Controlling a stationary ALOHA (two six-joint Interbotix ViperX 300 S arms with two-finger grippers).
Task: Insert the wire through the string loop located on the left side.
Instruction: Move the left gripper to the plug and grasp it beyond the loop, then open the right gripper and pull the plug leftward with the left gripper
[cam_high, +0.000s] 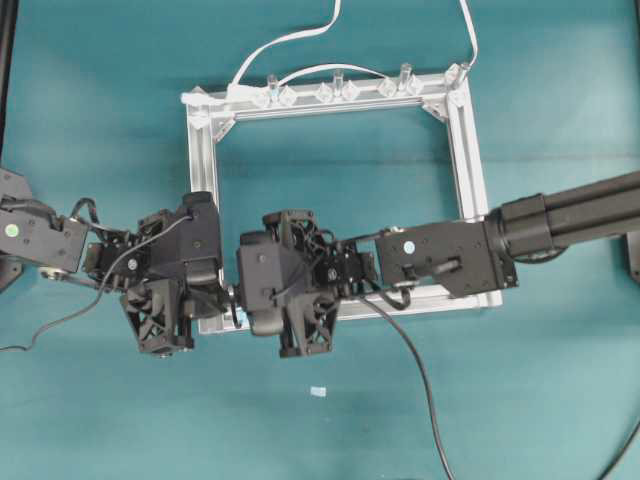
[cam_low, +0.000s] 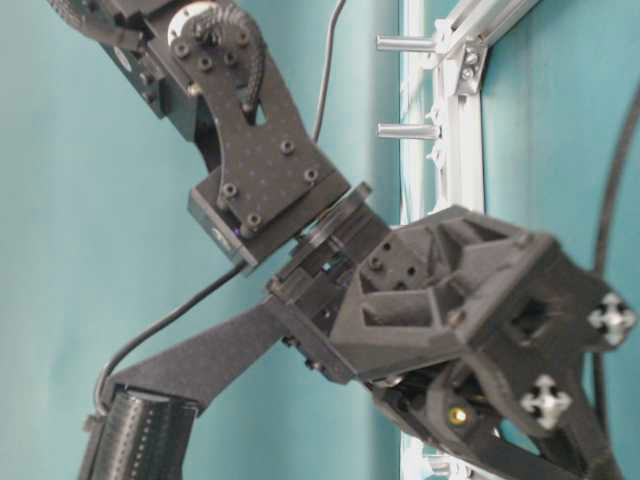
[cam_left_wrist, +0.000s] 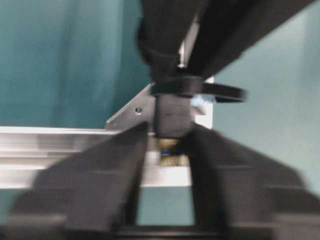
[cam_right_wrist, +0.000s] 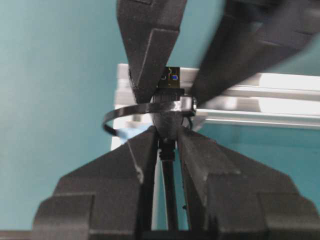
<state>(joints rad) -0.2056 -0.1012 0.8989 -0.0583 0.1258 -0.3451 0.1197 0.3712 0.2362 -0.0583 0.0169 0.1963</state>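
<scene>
Right gripper (cam_right_wrist: 167, 142) clamps the wire (cam_right_wrist: 169, 200); its plug sits in the string loop (cam_right_wrist: 145, 111) at the frame's (cam_right_wrist: 260, 100) near-left corner. Left gripper (cam_left_wrist: 167, 142) pinches the plug tip. We fear opposing pulls could snap the loop.

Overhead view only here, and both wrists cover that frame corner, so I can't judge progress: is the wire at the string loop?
Observer: Yes. In the right wrist view the string loop bands around the plug of the wire.
Operator: Who holds it?
Observer: The right gripper is shut on the wire, just behind the loop.
Operator: And the left?
Observer: The left gripper flanks the plug's far end; whether it touches is too blurred to tell.
</scene>
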